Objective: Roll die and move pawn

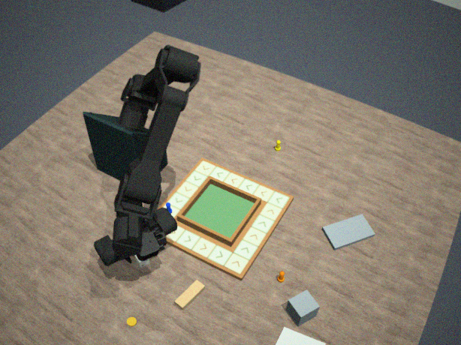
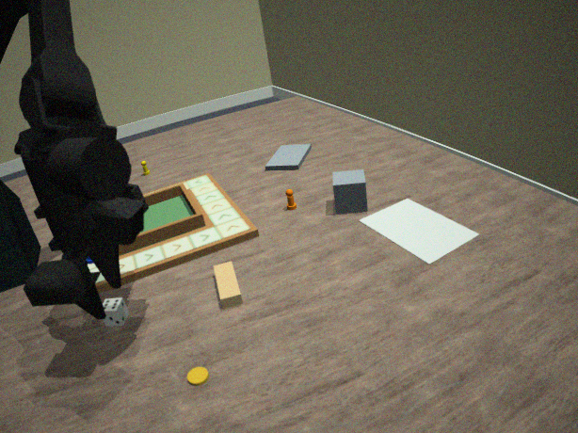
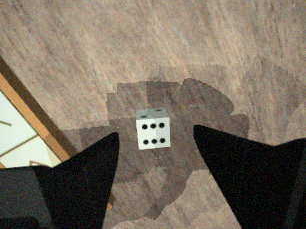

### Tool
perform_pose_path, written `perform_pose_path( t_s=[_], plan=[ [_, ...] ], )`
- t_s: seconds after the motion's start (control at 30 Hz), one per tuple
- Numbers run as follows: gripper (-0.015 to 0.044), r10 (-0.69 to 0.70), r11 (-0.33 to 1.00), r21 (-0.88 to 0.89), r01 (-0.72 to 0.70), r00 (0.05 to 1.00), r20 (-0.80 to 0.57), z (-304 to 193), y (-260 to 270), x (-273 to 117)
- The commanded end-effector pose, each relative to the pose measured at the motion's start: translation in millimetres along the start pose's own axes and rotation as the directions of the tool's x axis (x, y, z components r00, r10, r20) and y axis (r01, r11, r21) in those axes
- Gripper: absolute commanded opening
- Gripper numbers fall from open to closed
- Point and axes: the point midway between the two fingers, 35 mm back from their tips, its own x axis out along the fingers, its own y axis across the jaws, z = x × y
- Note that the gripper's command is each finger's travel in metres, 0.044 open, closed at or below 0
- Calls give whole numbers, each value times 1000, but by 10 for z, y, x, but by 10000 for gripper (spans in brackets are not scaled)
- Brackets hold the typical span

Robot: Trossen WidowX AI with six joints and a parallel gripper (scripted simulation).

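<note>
Wrist view shows the open claw (image 1: pixel 134 259) (image 2: pixel 111 302) (image 3: pixel 156 134) above the die (image 2: pixel 114 312) (image 3: pixel 153 133).

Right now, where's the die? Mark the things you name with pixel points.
In the exterior view, the die (image 2: pixel 114 311) (image 3: pixel 153 132) is at lower left, on the table beneath the open hand (image 2: pixel 111 301) (image 3: pixel 156 132), near the board's edge (image 2: pixel 176 261) (image 3: pixel 35 110).

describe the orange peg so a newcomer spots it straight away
Find the square board with the green tray. Just off its edge, toward the grey cube, stands a small peg; it alone is orange, the others being yellow and blue.
</note>
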Motion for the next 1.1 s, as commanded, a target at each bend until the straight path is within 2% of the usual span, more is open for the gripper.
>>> perform_pose_path(
  t_s=[0.0,0.3,0.53,0.73,0.8,1.07],
  plan=[
    [275,5,1000,3,-5,1000,-3,-14,13,94],
    [275,6,1000,3,-6,1000,-3,-20,19,214],
    [91,6,1000,3,-6,1000,-3,-20,19,214],
    [51,6,1000,3,-6,1000,-3,-20,19,214],
    [0,6,1000,3,-6,1000,-3,-16,18,202],
    [0,1,1000,4,-1,1000,-1,68,1,-387]
  ],
)
